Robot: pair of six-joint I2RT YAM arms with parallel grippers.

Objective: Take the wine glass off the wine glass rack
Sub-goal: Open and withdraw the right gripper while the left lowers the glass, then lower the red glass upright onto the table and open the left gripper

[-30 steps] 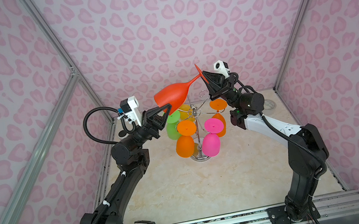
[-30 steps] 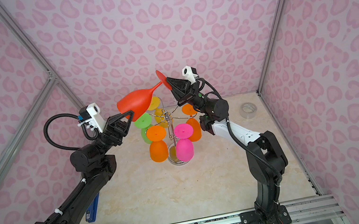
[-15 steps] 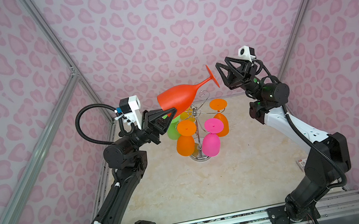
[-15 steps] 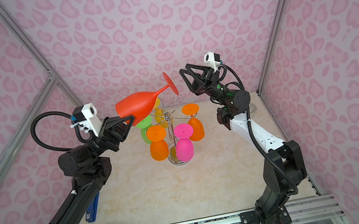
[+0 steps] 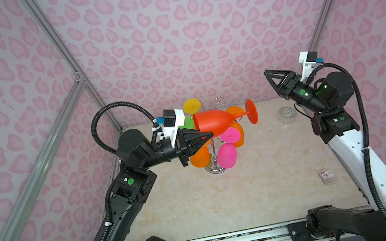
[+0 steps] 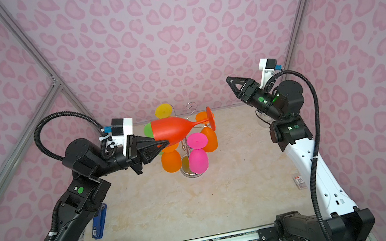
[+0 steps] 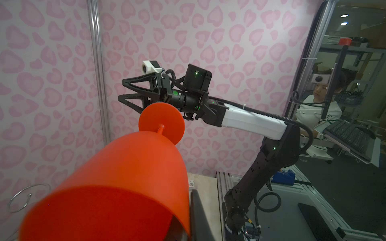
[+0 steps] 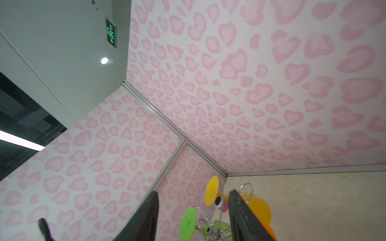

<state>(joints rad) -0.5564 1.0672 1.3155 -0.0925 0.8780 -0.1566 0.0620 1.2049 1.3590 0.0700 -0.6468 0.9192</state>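
One red wine glass (image 5: 216,123) is held sideways by its cup in the shut left claw (image 5: 209,135), up in the air. Its foot has been let go by the right claw (image 7: 121,89), which was pinched on it a second ago and is now pulled well back, partly open and empty. Farther back, the wine glass rack (image 5: 211,170) is left standing with its other glasses (image 5: 226,156), so the job looks nearly done.

**Pink booth, pale marbled top**

Walls (image 5: 197,31) papered in pink heart-like blotches meet at silver metal posts (image 5: 64,55). The tabletop (image 5: 227,201) is beige and marble-veined. Beyond a glass pane (image 7: 359,37) lies a dimmer room. A round lamp (image 8: 104,60) and a green exit sign (image 8: 111,33) glow.
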